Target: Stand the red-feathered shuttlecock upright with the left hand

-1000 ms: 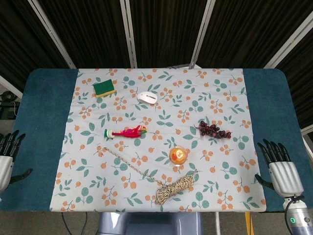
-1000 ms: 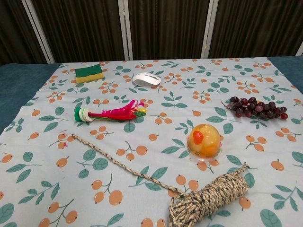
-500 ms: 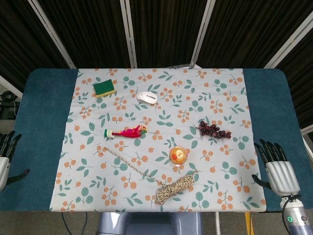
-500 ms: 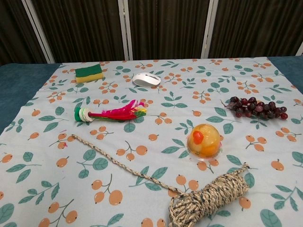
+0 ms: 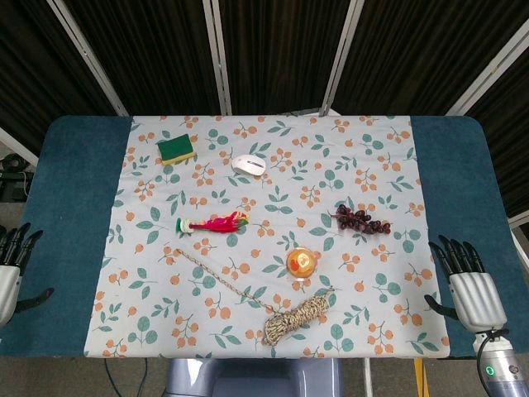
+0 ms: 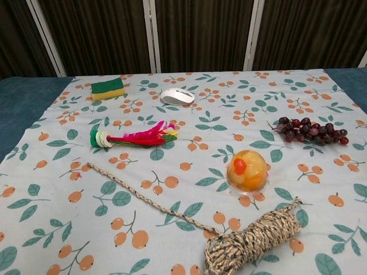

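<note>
The red-feathered shuttlecock (image 5: 212,223) (image 6: 133,138) lies on its side on the patterned cloth, its green and white base to the left and its feathers to the right. My left hand (image 5: 10,269) shows at the far left edge of the head view, well left of the shuttlecock, fingers spread and holding nothing. At the lower right edge of that view my right hand (image 5: 470,287) is empty too, its fingers apart. Neither hand shows in the chest view.
A green and yellow sponge (image 5: 177,149) and a white mouse (image 5: 249,165) lie behind the shuttlecock. Dark grapes (image 5: 360,219) are at the right, an orange jelly cup (image 5: 302,262) in the middle. A braided rope (image 5: 281,314) runs from near the shuttlecock to a coil at the front.
My left hand and my right hand have barely moved. The objects on the cloth have not moved.
</note>
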### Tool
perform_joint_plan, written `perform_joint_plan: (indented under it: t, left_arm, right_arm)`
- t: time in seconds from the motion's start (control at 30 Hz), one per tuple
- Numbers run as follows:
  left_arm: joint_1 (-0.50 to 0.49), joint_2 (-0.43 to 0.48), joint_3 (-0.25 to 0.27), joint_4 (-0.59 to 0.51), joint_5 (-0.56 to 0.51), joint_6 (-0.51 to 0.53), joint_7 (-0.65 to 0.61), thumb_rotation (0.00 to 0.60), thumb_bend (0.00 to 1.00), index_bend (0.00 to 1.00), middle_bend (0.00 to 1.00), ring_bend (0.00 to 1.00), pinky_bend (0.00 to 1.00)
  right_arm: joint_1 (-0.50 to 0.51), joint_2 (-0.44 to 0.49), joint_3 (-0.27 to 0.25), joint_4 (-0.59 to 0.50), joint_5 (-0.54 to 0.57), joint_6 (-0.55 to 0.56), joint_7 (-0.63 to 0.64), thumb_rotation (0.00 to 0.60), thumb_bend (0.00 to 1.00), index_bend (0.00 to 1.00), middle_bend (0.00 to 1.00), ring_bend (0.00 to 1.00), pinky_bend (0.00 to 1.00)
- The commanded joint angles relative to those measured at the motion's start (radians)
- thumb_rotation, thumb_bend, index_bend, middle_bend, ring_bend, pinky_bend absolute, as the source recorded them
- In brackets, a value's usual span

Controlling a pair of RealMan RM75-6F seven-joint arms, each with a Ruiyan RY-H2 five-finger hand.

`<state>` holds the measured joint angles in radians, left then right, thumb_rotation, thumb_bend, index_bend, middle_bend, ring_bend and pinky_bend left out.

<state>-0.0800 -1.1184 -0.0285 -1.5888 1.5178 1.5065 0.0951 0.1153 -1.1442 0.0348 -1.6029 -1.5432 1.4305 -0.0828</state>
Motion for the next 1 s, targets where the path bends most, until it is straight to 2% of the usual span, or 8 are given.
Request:
perform_joint_plan:
  t: [0.03, 0.13, 0.23, 0.37, 0.47, 0.73, 1.0]
  left_arm:
    - [-0.011, -0.004, -0.007, -0.016, 0.001, -0.008, 0.011, 0.6, 0.14, 0.17, 0.0, 0.0, 0.0]
    - [-0.03, -0.006, -0.019, -0.052, -0.011, -0.033, 0.021, 0.6, 0.18, 0.24, 0.0, 0.0, 0.0]
    - [-0.073, -0.011, -0.058, -0.124, -0.059, -0.086, 0.05, 0.6, 0.22, 0.28, 0.0, 0.0, 0.0]
    - [-0.158, -0.035, -0.122, -0.23, -0.18, -0.197, 0.16, 0.6, 0.24, 0.28, 0.0, 0.0, 0.0]
    - [-0.22, -0.069, -0.161, -0.263, -0.26, -0.254, 0.264, 0.6, 0.24, 0.28, 0.0, 0.0, 0.01]
    - [-0.428, -0.27, -0.282, -0.285, -0.556, -0.317, 0.576, 0.6, 0.24, 0.3, 0.0, 0.0, 0.01]
    - [-0.606, -0.467, -0.344, -0.216, -0.804, -0.282, 0.797, 0.6, 0.27, 0.38, 0.0, 0.0, 0.02]
  right_arm:
    - [-0.001, 0.003, -0.002, -0.003, -0.003, 0.001, 0.005, 0.6, 0.11, 0.09, 0.0, 0.0, 0.0]
    - [-0.001, 0.005, -0.005, -0.007, -0.005, 0.0, 0.01, 0.6, 0.11, 0.09, 0.0, 0.0, 0.0]
    - [-0.001, 0.006, -0.007, -0.011, -0.008, 0.0, 0.015, 0.6, 0.11, 0.09, 0.0, 0.0, 0.0]
    - [-0.001, 0.009, -0.009, -0.015, -0.009, -0.003, 0.025, 0.6, 0.11, 0.09, 0.0, 0.0, 0.0]
    - [-0.001, 0.012, -0.009, -0.017, -0.003, -0.007, 0.035, 0.6, 0.11, 0.1, 0.0, 0.0, 0.0]
    - [-0.003, 0.028, -0.006, -0.027, 0.016, -0.016, 0.074, 0.6, 0.11, 0.11, 0.0, 0.0, 0.0]
    - [-0.01, 0.044, -0.006, -0.033, 0.021, -0.009, 0.114, 0.6, 0.11, 0.11, 0.0, 0.0, 0.0]
